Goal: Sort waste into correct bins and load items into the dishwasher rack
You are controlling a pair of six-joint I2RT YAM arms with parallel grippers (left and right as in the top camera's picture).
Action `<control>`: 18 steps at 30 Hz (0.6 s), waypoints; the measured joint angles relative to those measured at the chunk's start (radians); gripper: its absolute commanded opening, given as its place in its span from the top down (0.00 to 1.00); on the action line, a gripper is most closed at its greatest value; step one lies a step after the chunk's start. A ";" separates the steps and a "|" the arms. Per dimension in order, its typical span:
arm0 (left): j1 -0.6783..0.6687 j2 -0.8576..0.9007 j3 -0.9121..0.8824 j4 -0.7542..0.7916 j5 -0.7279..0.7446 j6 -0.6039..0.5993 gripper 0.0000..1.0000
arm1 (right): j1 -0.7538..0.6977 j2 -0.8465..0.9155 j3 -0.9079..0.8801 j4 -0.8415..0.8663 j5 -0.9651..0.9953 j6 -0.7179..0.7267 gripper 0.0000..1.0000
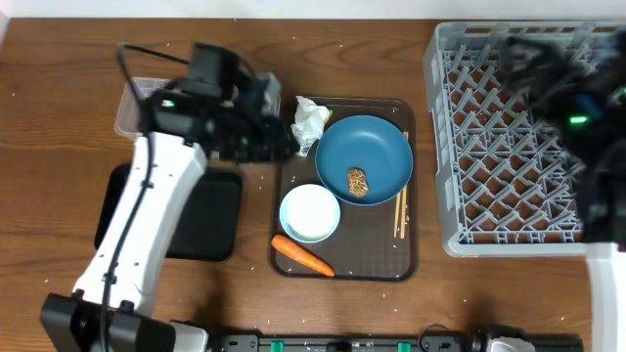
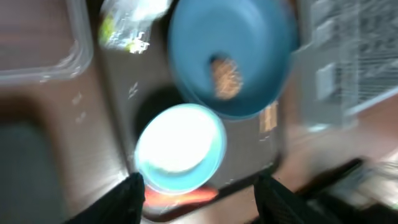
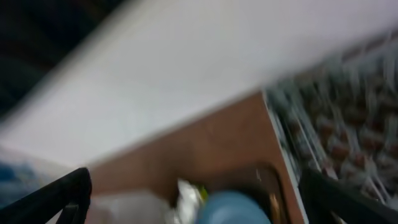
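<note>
Hovering centre-left overhead, the left gripper [image 1: 266,137] is beside the wrapper [image 1: 309,119]. Plate [image 1: 377,147], bowl [image 1: 310,212] and carrot [image 1: 303,256] lie on the tray [image 1: 364,246]. The right gripper [image 1: 548,73] is over the rack [image 1: 489,196], upper right. Left wrist: fingers [image 2: 130,196] half apart, empty, above the tray's left edge. Right wrist: fingers [image 3: 56,199] wide, empty.

Right arm [image 1: 559,86], a dark blur over the rack [image 1: 469,176].

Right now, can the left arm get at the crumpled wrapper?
Probably yes. The left tool sits just beside the wrapper at the brown tray's corner, fingers apart and empty, with nothing covering the wrapper. The blue plate crowds its other side.
</note>
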 measured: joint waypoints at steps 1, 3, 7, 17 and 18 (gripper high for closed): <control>-0.018 0.002 -0.001 -0.033 -0.048 0.002 0.43 | 0.033 0.015 0.000 -0.022 0.023 -0.015 0.01; -0.038 0.007 -0.015 -0.064 -0.111 0.005 0.43 | 0.097 0.055 -0.003 -0.057 0.065 -0.047 0.01; -0.033 0.029 -0.102 -0.052 -0.177 0.004 0.44 | 0.160 0.130 -0.005 -0.085 0.111 -0.085 0.01; -0.069 0.060 -0.218 -0.024 -0.192 0.024 0.47 | 0.190 0.244 -0.005 -0.117 0.113 -0.117 0.01; -0.082 0.060 -0.224 -0.021 -0.195 0.029 0.47 | 0.195 0.260 -0.005 -0.131 0.113 -0.119 0.01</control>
